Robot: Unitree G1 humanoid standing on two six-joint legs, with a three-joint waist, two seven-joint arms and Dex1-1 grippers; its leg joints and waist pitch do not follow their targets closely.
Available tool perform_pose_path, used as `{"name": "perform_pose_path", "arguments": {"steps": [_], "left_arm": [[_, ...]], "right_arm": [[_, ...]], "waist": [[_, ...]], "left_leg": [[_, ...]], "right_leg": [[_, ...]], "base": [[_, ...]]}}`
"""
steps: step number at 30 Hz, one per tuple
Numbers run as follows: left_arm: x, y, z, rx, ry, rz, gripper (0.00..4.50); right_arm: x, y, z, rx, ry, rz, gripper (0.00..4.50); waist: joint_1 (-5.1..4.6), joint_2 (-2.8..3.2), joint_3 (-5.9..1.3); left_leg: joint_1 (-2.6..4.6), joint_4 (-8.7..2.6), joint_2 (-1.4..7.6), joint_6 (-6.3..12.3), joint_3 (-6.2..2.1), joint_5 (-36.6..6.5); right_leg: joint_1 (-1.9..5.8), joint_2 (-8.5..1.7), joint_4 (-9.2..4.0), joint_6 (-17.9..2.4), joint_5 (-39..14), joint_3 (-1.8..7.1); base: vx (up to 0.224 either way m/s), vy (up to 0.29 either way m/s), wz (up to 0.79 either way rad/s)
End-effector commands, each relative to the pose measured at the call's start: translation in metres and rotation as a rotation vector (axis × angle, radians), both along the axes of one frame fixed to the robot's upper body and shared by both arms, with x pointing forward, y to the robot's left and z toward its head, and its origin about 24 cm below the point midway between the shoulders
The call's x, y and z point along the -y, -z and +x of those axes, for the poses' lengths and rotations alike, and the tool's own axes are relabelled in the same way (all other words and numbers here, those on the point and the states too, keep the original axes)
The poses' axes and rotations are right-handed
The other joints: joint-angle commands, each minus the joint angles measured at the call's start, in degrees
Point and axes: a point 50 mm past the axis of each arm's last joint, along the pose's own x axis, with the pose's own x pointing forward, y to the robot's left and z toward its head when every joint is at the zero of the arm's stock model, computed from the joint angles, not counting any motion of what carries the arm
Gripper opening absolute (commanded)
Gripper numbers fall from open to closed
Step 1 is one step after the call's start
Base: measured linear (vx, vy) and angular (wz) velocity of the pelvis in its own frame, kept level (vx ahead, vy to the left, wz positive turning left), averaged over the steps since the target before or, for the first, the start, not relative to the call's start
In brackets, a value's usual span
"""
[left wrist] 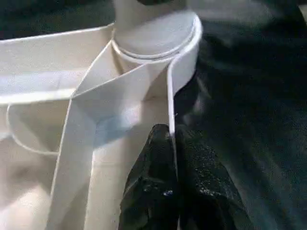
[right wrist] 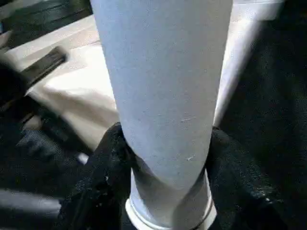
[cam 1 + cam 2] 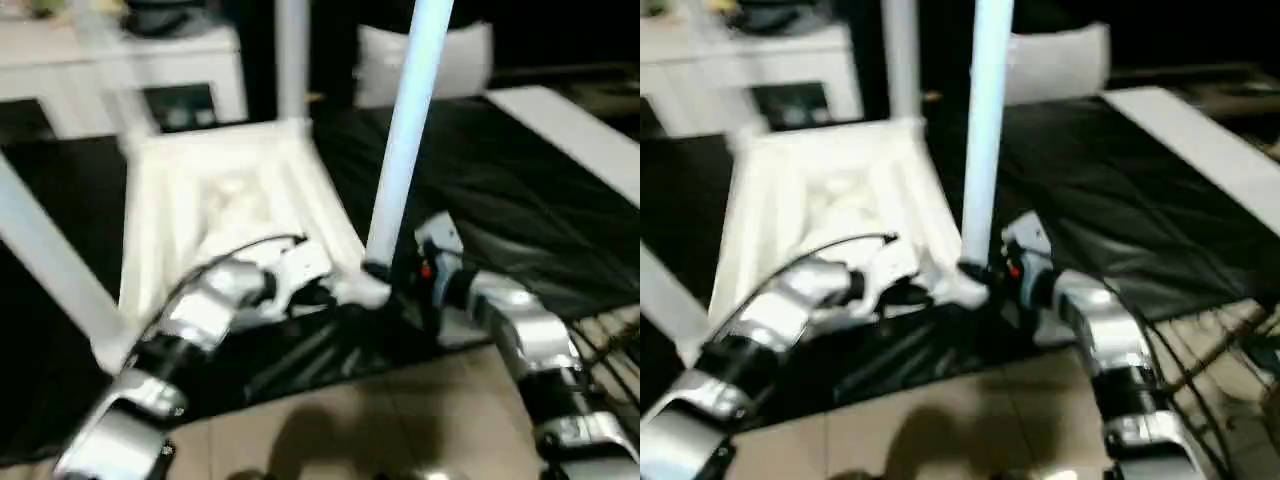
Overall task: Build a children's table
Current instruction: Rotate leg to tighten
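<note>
step in hand: seating a leg (image 3: 405, 140) in the upturned table (image 3: 215, 205) corner socket (image 1: 153, 40). right gripper (image 2: 163, 191) clenched around the leg; left gripper (image 1: 172, 177) clamped on the table rim. next: press the leg straight down.

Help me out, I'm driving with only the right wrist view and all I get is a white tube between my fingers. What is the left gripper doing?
Observer: The left gripper is pinched on the thin side wall of the upturned table top, next to the corner socket.
Operator: Is my leg standing in that socket?
Observer: Yes, the leg you hold rises from that near corner, leaning slightly; the right gripper grips it low, just above the socket.
Operator: Any other legs fitted?
Observer: One leg stands at each far corner, and another angles off the top's left side.
</note>
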Motion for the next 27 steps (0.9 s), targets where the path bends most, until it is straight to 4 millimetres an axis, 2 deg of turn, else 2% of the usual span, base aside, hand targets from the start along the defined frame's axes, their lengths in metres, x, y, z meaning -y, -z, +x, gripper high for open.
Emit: {"name": "perform_pose_path", "arguments": {"steps": [1, 2, 3, 4, 5, 6, 7, 8, 9, 10, 12, 14, 16, 17, 18, 19, 21, 23, 26, 27], "left_arm": [[0.027, -0.014, 0.007, 0.027, -0.060, -0.076, 0.00], [0.034, -0.018, 0.013, 0.043, -0.125, -0.091, 0.00], [0.036, -0.019, 0.015, 0.053, -0.150, -0.096, 0.00], [0.038, -0.022, 0.018, 0.063, -0.179, -0.100, 0.00], [0.040, -0.024, 0.019, 0.073, -0.193, -0.100, 0.00], [0.042, -0.027, 0.021, 0.088, -0.207, -0.098, 0.00], [0.043, -0.029, 0.023, 0.101, -0.215, -0.095, 0.00], [0.044, -0.031, 0.023, 0.113, -0.214, -0.094, 0.00], [0.044, -0.032, 0.023, 0.119, -0.212, -0.093, 0.00], [0.044, -0.034, 0.024, 0.117, -0.217, -0.094, 0.00], [0.041, -0.033, 0.024, 0.122, -0.219, -0.083, 0.00], [0.035, -0.031, 0.025, 0.133, -0.215, -0.060, 0.00], [0.028, -0.026, 0.025, 0.135, -0.212, -0.035, 0.00], [0.025, -0.024, 0.024, 0.142, -0.194, -0.026, 0.00], [0.023, -0.023, 0.023, 0.143, -0.178, -0.018, 0.00], [0.021, -0.022, 0.023, 0.142, -0.178, -0.015, 0.00], [0.011, -0.017, 0.022, 0.140, -0.159, 0.015, 0.00], [-0.001, -0.014, 0.024, 0.154, -0.154, 0.054, 0.00], [-0.009, -0.015, 0.028, 0.187, -0.153, 0.078, 0.00], [-0.012, -0.020, 0.032, 0.209, -0.175, 0.073, 0.00]], "right_arm": [[-0.019, 0.011, 0.008, -0.061, 0.117, -0.025, 1.90], [-0.024, 0.010, 0.017, -0.074, 0.224, -0.011, 1.90], [-0.025, 0.010, 0.020, -0.081, 0.268, -0.005, 1.90], [-0.027, 0.009, 0.024, -0.083, 0.315, 0.007, 1.90], [-0.029, 0.007, 0.025, -0.077, 0.322, 0.026, 1.90], [-0.033, 0.005, 0.026, -0.069, 0.312, 0.045, 2.25], [-0.035, 0.004, 0.026, -0.062, 0.312, 0.048, 2.46], [-0.037, 0.003, 0.026, -0.055, 0.302, 0.047, 2.60], [-0.037, 0.003, 0.026, -0.051, 0.297, 0.044, 2.60], [-0.039, 0.004, 0.025, -0.049, 0.278, 0.038, 2.70], [-0.037, 0.003, 0.025, -0.031, 0.285, 0.033, 2.93], [-0.030, 0.001, 0.025, -0.015, 0.300, 0.036, 3.06], [-0.023, -0.001, 0.025, 0.025, 0.294, 0.035, 3.27], [-0.018, -0.002, 0.024, 0.038, 0.285, 0.033, 3.37], [-0.013, -0.004, 0.023, 0.053, 0.276, 0.031, 3.43], [-0.011, -0.004, 0.023, 0.058, 0.273, 0.032, 3.55], [0.004, -0.009, 0.018, 0.089, 0.225, 0.033, 3.64], [0.018, -0.012, 0.009, 0.113, 0.153, 0.016, 3.76], [0.031, -0.015, 0.003, 0.129, 0.125, -0.001, 3.97], [0.039, -0.017, 0.000, 0.129, 0.133, 0.000, 4.07]], "waist": [[0.22, -3.19, -2.23], [0.92, -2.34, -2.76], [1.80, -1.56, -3.23], [2.37, 0.19, -3.46], [1.88, 0.54, -4.68], [1.60, 0.60, -4.67], [1.25, 1.39, -5.45], [1.05, 1.12, -5.23], [1.11, 0.85, -5.21], [1.15, 0.56, -5.02], [1.68, 0.56, -4.62], [1.95, 0.51, -4.22], [1.86, 0.54, -4.13], [1.97, 0.56, -4.18], [1.91, 1.05, -3.95], [1.75, 0.80, -4.06], [1.88, 0.82, -4.10], [2.13, 0.63, -4.15], [2.07, 0.67, -3.90], [1.87, 0.30, -3.76]], "left_leg": [[6.45, 4.52, -0.99, -3.49, -1.74, -24.93], [0.19, 5.83, -1.77, -0.38, -3.68, -6.12], [-2.21, 3.42, -0.90, -0.94, -4.11, -3.01], [-1.71, -1.04, 1.09, -1.89, -4.48, -5.11], [-1.85, -2.65, 1.62, -2.32, -4.78, -9.96], [-1.59, -3.20, 2.58, -2.33, -5.12, -10.40], [-1.76, -3.41, 3.24, -0.73, -5.34, -6.36], [-1.61, -3.44, 3.50, 0.97, -5.09, -5.61], [-1.34, -3.11, 3.26, 1.55, -4.64, -6.02], [-1.98, -3.09, 2.80, 2.63, -4.31, -5.39], [-1.75, -3.21, 2.58, 3.28, -3.66, -7.67], [-1.43, -3.57, 2.65, 2.52, -3.32, -10.22], [-1.40, -3.78, 2.78, 1.91, -3.26, -11.02], [-1.39, -3.85, 2.93, 1.78, -3.30, -10.96], [-1.33, -3.87, 2.94, 1.73, -3.27, -11.36], [-1.37, -3.89, 2.95, 1.84, -3.22, -11.47], [-1.43, -3.77, 2.94, 2.35, -3.20, -10.71], [-1.46, -3.55, 2.87, 3.71, -3.07, -9.03], [-1.42, -3.65, 2.78, 4.09, -3.04, -9.69], [-1.51, -3.73, 2.76, 4.15, -2.97, -9.99]], "right_leg": [[-5.80, -6.22, -14.41, -0.59, -53.65, 1.71], [-0.59, -8.42, -12.92, -0.12, -56.35, 3.83], [2.17, -8.38, -10.96, -0.25, -51.01, 3.23], [2.33, -6.18, -10.23, -2.50, -39.66, 1.69], [2.37, -3.33, -8.27, -2.38, -29.40, 0.82], [2.11, -3.45, -7.72, -4.23, -21.97, 1.25], [2.50, -2.93, -6.45, -8.48, -6.16, 1.36], [2.09, -2.68, -6.58, -11.39, -0.58, 1.26], [1.84, -2.86, -6.85, -12.55, 0.14, 1.44], [2.28, -3.06, -6.48, -14.37, 1.72, 1.64], [2.07, -3.19, -7.48, -13.80, -3.63, 1.72], [1.80, -3.19, -8.34, -12.14, -10.35, 1.87], [1.71, -3.07, -8.48, -10.99, -12.17, 1.95], [1.65, -3.10, -8.45, -10.71, -11.83, 1.99], [1.41, -2.99, -8.45, -10.79, -11.63, 2.04], [1.55, -2.91, -8.39, -11.04, -10.50, 2.09], [1.68, -2.87, -8.17, -11.61, -8.21, 2.11], [1.83, -2.82, -7.95, -11.95, -5.72, 2.16], [1.76, -2.75, -8.31, -11.27, -8.33, 2.03], [1.79, -2.69, -8.49, -10.94, -9.13, 2.04]], "base": [[0.035, -0.080, -0.04], [0.095, -0.062, -0.37], [0.098, -0.038, -0.49], [0.057, 0.020, -0.40], [0.000, 0.000, 0.00], [0.000, 0.000, 0.00], [0.000, 0.000, 0.00], [0.000, 0.000, 0.00], [0.060, 0.004, -0.06], [0.052, 0.002, -0.02], [0.000, 0.000, 0.00], [0.000, 0.000, 0.00], [0.000, 0.000, 0.00], [0.000, 0.000, 0.00], [0.000, 0.000, 0.00], [0.000, 0.000, 0.00], [0.000, 0.000, 0.00], [0.000, 0.000, 0.00], [0.000, 0.000, 0.00], [0.000, 0.000, 0.00]]}}
